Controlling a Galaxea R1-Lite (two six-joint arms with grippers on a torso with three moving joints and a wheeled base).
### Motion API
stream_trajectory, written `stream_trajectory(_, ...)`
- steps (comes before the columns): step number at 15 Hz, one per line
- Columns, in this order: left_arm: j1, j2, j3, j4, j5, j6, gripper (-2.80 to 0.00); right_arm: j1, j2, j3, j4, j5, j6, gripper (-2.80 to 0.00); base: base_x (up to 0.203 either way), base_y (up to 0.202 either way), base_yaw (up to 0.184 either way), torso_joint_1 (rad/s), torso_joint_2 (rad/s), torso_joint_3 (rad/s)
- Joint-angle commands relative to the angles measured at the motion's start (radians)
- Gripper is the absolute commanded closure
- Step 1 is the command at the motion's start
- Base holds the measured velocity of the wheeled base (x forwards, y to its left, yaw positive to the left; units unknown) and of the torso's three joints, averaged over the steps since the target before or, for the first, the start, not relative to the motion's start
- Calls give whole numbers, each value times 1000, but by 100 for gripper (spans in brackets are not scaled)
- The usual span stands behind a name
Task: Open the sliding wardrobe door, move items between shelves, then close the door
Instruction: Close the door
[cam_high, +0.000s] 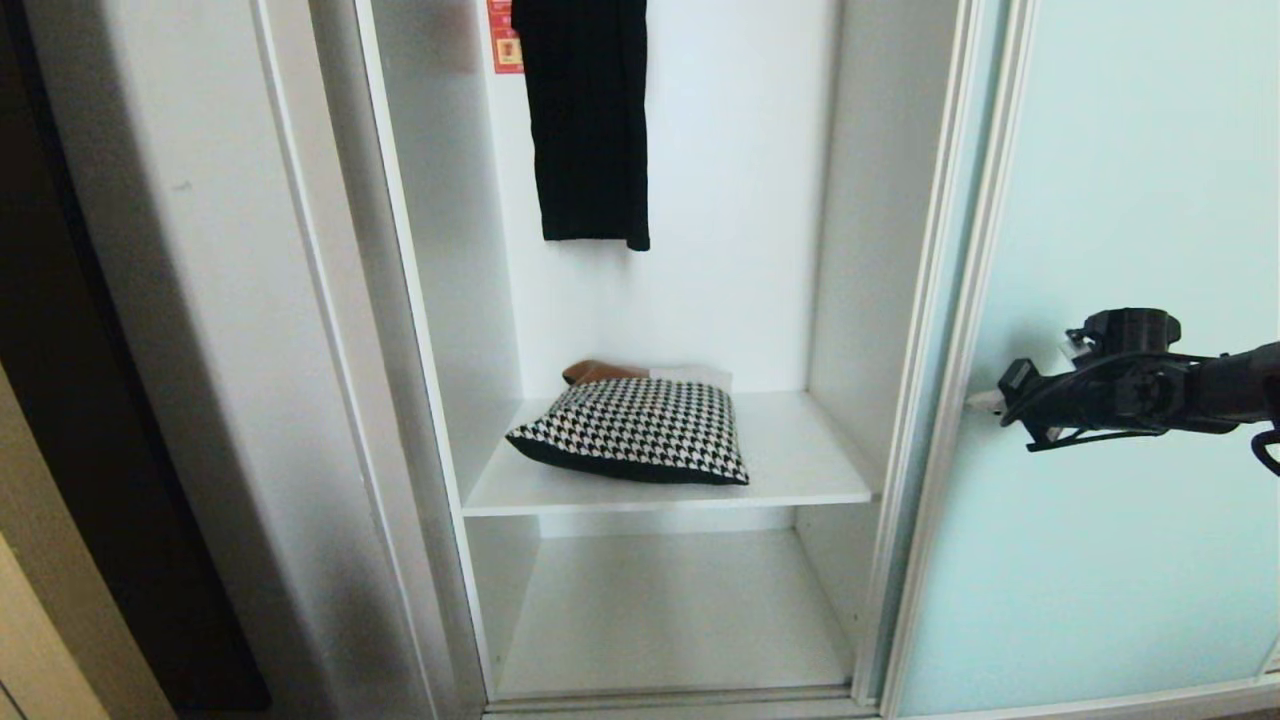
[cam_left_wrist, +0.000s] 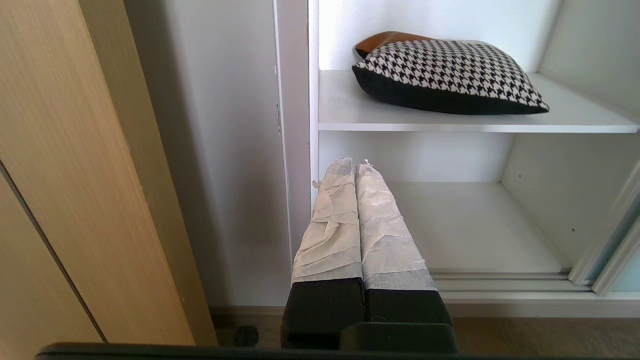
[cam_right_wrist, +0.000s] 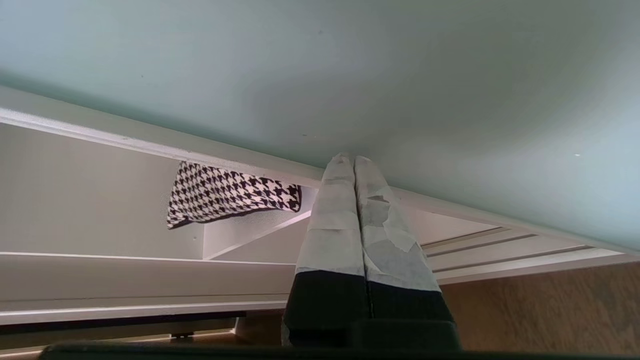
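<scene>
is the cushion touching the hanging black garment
Apart. The head view shows the cushion lying on the upper shelf, with bare white back wall between it and the garment's hem above.

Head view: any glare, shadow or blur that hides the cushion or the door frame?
Head view: cushion sharp and evenly lit, its soft shadow on the shelf; sliding wardrobe door glass bright and washed out, no hard glare; dark left margin. Right wrist view: right gripper sharp, a broad soft shadow on the glass around it.
</scene>
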Motion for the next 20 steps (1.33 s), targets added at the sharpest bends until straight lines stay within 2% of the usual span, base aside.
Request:
stream_trajectory(1, 1, 1, 0, 0, 0, -1, 0, 2, 11, -3, -8, -6, 3, 0, 0, 0, 0, 0, 0, 0)
stream_trajectory(12, 0, 1, 0, 0, 0, -1, 0, 67, -24, 24, 7, -6, 3, 0, 0, 0, 0, 0, 0, 0)
stream_trajectory(16, 0, 1, 0, 0, 0, -1, 0, 125, -34, 55, 5, -29, 1, 0, 0, 0, 0, 0, 0, 0)
stream_trajectory(20, 1, 1, 0, 0, 0, -1, 0, 228, -55, 94, -4, -53, -7, 0, 0, 0, 0, 0, 0, 0)
